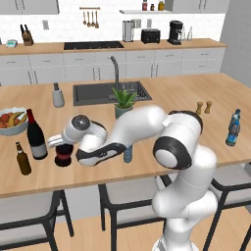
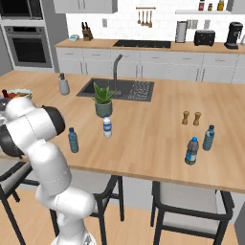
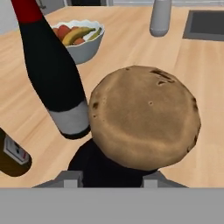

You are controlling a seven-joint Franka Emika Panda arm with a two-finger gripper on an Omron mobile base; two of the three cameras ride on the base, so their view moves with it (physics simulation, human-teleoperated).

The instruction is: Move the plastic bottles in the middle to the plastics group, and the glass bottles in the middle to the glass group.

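The island counter (image 1: 196, 93) is pale wood with a visible grain and a satin finish. The wine bottle (image 3: 52, 74) is dark, glossy glass with a matt pale label. The squat bottle (image 1: 63, 155) is dark glass; its stopper (image 3: 144, 122) looks like rough, pitted brown cork. The beer bottle (image 1: 22, 159) is brown glass. The water bottles (image 2: 73, 140) are clear bluish plastic. The fruit bowl (image 3: 87, 46) is smooth and white. The sink (image 1: 110, 93) is dark and matt. The soap dispenser (image 1: 58, 95) is smooth grey.
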